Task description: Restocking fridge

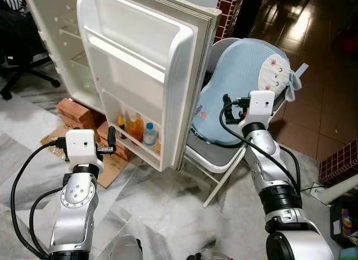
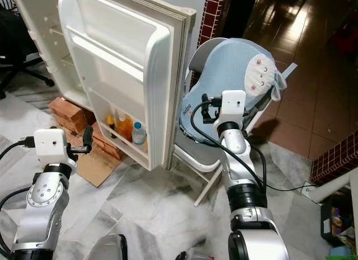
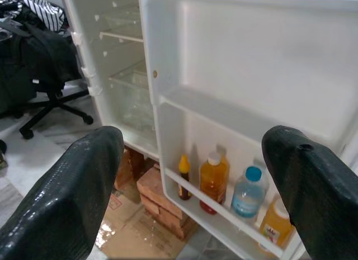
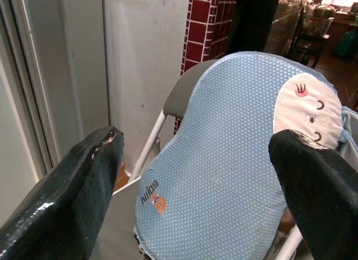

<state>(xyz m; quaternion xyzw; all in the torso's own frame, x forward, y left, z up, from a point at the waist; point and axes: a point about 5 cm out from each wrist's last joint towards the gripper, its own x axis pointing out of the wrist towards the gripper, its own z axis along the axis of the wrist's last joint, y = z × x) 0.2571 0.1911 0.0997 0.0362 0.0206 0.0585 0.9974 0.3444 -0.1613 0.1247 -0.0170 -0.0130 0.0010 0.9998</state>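
The white fridge door [image 1: 140,64] stands wide open. Its bottom door shelf holds a small dark bottle with a yellow cap [image 3: 184,176], an orange juice bottle [image 3: 213,175], a water bottle with a blue cap [image 3: 247,192] and another orange bottle [image 3: 273,226]. My left gripper [image 1: 112,141] is low, a short way in front of that shelf, open with nothing between its fingers. My right gripper [image 1: 228,103] is raised to the right of the door, open and empty, facing a blue cushion [image 4: 224,159].
The cushion leans on a grey folding chair [image 1: 207,154] right beside the door's edge. Red bricks [image 1: 75,112] and cardboard [image 1: 106,168] lie under the fridge. A black office chair [image 1: 22,70] is at far left, a brick wall [image 1: 341,159] at right.
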